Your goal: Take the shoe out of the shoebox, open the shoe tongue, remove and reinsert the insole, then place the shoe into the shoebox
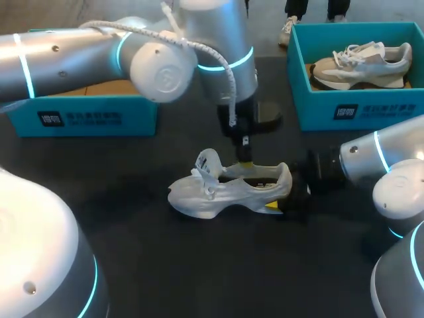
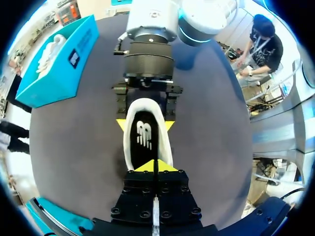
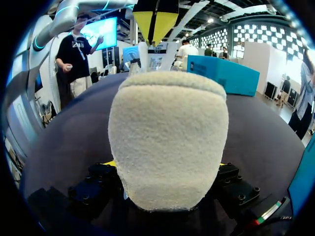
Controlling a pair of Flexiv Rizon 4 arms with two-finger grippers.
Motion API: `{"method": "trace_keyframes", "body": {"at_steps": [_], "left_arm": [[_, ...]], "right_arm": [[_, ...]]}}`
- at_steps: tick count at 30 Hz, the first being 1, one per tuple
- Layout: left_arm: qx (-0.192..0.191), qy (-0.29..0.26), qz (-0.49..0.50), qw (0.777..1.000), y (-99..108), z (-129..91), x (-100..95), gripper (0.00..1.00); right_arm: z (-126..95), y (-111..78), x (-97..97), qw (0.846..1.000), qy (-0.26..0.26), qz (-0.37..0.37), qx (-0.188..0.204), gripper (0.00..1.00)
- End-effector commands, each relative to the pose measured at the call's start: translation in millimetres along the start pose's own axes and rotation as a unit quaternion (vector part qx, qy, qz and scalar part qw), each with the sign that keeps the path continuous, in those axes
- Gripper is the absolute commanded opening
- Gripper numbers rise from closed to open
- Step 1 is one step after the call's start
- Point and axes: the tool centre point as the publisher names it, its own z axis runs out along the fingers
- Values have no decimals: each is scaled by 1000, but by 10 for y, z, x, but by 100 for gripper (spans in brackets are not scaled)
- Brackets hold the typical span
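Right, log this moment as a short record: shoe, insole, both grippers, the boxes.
shoe: white, standing on the table, outside both boxes
insole: black, lying inside the shoe
right gripper: shut on the shoe's heel
left gripper: fingers together, over the shoe's opening
left shoebox: teal, partly behind the left arm
right shoebox: teal, holds a second shoe

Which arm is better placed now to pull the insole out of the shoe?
Left. The left gripper hangs at the opening of the shoe, over the insole; the right gripper clamps the heel, probably steadying it.
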Motion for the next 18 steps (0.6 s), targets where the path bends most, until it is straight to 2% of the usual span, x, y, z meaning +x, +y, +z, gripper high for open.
{"method": "trace_keyframes", "body": {"at_steps": [1,8,18], "left_arm": [[-6,14,6,1000,-110,155,-34,0],[-13,26,11,1000,-117,357,-54,0],[-17,44,31,998,-75,491,-134,0]], "right_arm": [[36,11,0,1000,-1,0,3,0],[36,11,0,1000,-1,0,3,0],[36,11,0,1000,-1,0,3,0]]}}
